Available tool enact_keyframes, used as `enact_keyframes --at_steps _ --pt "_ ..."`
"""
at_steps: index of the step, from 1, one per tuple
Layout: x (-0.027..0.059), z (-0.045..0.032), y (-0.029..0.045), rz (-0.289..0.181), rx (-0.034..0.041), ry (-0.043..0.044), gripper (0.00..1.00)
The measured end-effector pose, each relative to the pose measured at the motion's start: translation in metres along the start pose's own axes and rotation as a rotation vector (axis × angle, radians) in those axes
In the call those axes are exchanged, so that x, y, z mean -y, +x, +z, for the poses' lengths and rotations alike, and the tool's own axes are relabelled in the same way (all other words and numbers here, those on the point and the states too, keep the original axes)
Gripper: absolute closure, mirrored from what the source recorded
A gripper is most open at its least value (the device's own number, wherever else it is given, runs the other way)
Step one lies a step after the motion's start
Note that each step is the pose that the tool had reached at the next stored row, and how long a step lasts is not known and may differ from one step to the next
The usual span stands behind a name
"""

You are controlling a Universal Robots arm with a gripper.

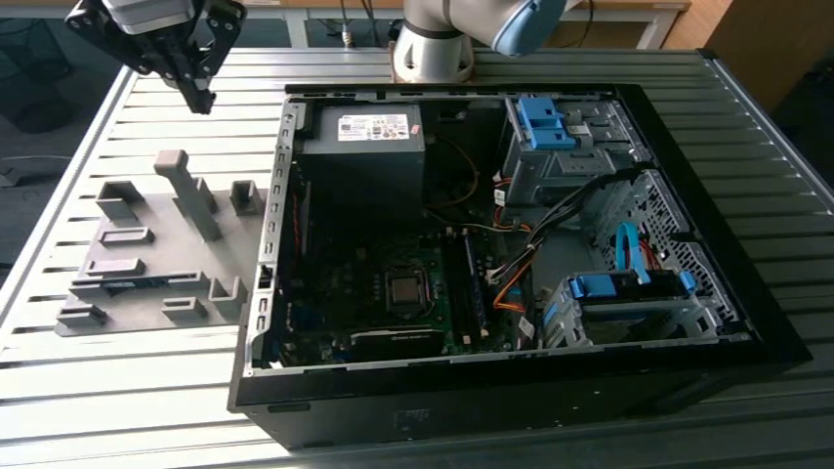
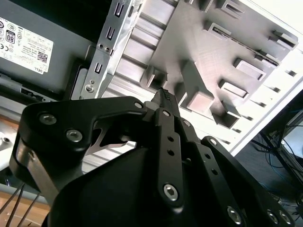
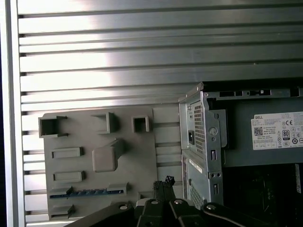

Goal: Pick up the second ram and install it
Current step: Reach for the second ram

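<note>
We see the gripper [image 1: 199,98] above the slatted table [image 1: 131,410], its fingers pressed together and holding nothing. The second ram [image 1: 136,284] lies in a slot of the gray holder plate [image 1: 156,223], beside the open computer case [image 1: 548,391].

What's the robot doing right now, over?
Gripper shut, empty, hovering over the table beside the computer case. Second ram sits in the gray tray. Nothing blocking it.

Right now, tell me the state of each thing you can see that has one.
gripper: fingers shut, empty, high above the table.
second ram: sitting in a gray tray slot, not gripped.
computer case: lying on its side, panel off, interior exposed.
</note>
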State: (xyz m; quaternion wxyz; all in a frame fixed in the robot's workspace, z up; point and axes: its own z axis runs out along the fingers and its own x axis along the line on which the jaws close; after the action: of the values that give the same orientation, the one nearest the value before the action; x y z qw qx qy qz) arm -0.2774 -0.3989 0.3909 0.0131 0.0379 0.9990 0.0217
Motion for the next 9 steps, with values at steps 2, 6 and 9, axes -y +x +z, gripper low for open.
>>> enact_keyframes --at_steps 2,6,9 --pt "0.0001 0.0 0.0013 0.0 0.0 0.0 0.89" --pt "0.0003 0.0 0.0041 0.0 0.0001 0.0 0.89" --pt "0.0005 0.0 0.0062 0.0 0.0 0.0 0.89"
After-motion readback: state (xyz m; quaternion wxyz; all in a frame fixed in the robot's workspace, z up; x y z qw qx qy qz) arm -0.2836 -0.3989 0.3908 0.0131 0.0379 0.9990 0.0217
